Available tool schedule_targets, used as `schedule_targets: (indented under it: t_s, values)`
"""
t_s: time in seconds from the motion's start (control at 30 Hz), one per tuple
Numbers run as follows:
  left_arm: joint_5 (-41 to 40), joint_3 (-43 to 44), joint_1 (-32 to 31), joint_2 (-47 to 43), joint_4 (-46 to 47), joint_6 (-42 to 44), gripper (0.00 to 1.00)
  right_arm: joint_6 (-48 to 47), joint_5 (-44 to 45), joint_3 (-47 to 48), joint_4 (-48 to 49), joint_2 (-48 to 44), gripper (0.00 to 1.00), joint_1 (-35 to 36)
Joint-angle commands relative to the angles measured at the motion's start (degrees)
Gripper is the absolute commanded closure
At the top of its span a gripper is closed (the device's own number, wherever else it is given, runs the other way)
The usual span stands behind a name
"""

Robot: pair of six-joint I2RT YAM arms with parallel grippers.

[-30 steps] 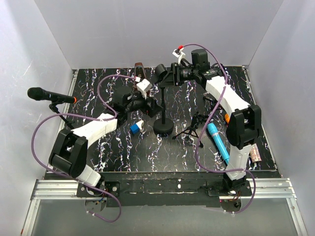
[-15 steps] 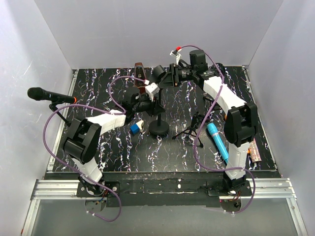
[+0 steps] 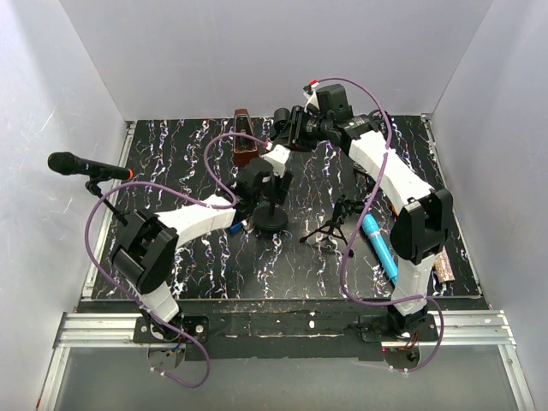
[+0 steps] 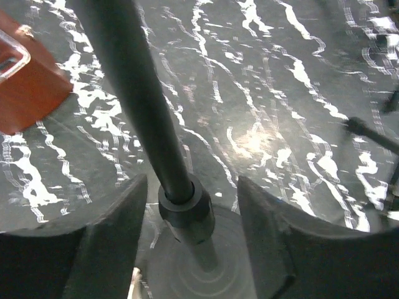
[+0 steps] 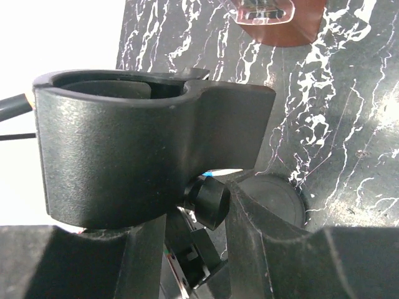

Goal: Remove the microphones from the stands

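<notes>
A black microphone (image 3: 81, 165) rests in a holder at the table's far left edge, away from both grippers. A blue microphone (image 3: 379, 247) lies flat on the mat at the right. In the middle stands a round-based stand (image 3: 271, 219) with a black clip (image 3: 280, 122) at its top. That clip (image 5: 124, 143) looks empty. My right gripper (image 3: 295, 130) (image 5: 196, 205) is shut on the clip's joint and knob. Low on the stand's pole (image 4: 143, 93), my left gripper (image 3: 272, 175) (image 4: 192, 180) is open, with a gap on each side.
A brown wooden metronome (image 3: 243, 141) (image 4: 25, 87) stands behind the stand. A small black tripod (image 3: 334, 224) sits beside the blue microphone. A blue and white cube (image 3: 235, 224) peeks out by the stand's base. A small packet (image 3: 443, 267) lies at the right edge.
My left gripper has swung right from beside the stand to straddle its pole. The right gripper with the clip has shifted slightly left, and the stand's base has slid a little left.
</notes>
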Motion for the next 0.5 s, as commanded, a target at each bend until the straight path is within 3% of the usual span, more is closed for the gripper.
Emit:
schedule_targets:
  t_s: [0.0, 0.07, 0.17, 0.23, 0.47]
  values:
    - [25.1, 0.6, 7.4, -5.4, -2.9, -2.2, 0.33, -4.7, -7.5, -3.8, 4.4, -0.2, 0.99, -2.6]
    - [39.0, -0.1, 11.8, -4.4, -0.8, -4.8, 0.27, -5.3, -20.1, -8.0, 13.2, 0.5, 0.99, -4.7]
    - [55.3, -0.1, 14.5, -1.4, 3.4, -4.8, 0.29, -5.1, -31.5, -12.4, 22.6, 1.4, 0.99, -5.9]
    - [60.0, 1.1, 14.5, 1.0, 4.9, -4.1, 0.33, -4.8, -35.3, -12.4, 24.4, 2.3, 0.99, -5.9]
    - [63.0, 5.9, 13.9, 7.6, 7.3, -4.2, 0.71, -5.2, -35.5, -11.0, 24.6, 3.7, 0.99, -5.7]
